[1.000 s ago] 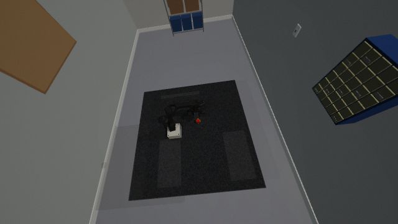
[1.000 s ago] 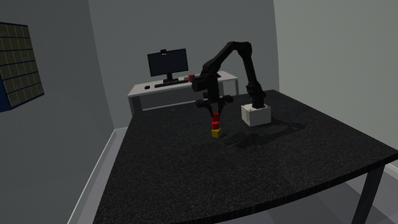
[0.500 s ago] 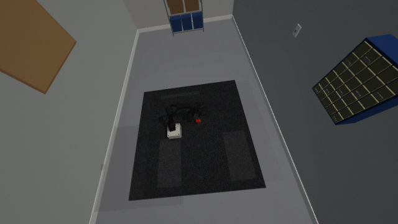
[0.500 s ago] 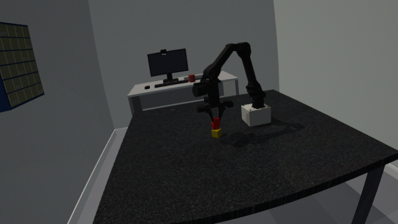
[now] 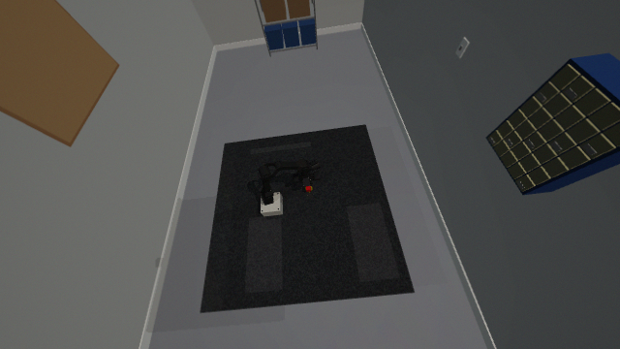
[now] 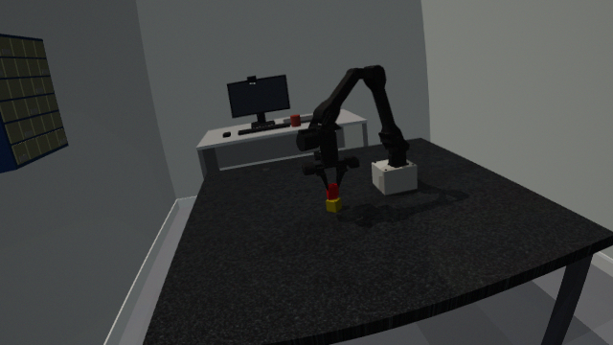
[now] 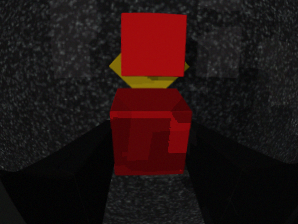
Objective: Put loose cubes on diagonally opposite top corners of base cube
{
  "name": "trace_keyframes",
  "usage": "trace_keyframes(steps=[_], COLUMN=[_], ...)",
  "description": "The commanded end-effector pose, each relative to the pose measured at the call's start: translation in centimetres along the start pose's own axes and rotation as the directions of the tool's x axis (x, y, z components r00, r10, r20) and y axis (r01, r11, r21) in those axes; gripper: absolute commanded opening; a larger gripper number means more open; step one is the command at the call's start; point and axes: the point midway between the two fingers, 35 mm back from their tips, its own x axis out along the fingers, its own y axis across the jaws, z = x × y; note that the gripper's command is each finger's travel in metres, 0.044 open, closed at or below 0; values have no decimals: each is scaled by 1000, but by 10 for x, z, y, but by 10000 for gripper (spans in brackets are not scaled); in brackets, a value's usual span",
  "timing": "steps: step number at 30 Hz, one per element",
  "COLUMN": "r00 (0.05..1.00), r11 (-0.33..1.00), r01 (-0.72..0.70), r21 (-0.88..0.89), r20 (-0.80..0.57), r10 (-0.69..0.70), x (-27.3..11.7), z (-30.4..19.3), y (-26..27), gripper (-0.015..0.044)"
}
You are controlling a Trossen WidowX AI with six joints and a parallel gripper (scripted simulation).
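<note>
The yellow base cube stands on the table, turned like a diamond in the wrist view. One red cube lies flat over the far part of its top. My gripper points down and is shut on the other red cube, a fingertip on each side. In the wrist view the held cube is on the near side of the resting one, with a strip of yellow between them. In the exterior view the two red cubes overlap above the base. Whether the held cube touches the base is hidden.
The black speckled table carries the white mounting block of the arm. A desk with a monitor and a red mug stands behind the table.
</note>
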Motion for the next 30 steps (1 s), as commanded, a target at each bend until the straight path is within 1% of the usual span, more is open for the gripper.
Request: trace_keyframes(steps=[1, 6, 30], r00=[1000, 1000, 1000], r11=[1000, 1000, 1000], r01=[13, 11, 11], r21=[-11, -22, -23], r20=[8, 13, 14], r10=[-13, -11, -11], x=[14, 25, 27], z=[0, 0, 0], y=[-2, -2, -2], gripper=[105, 105, 105])
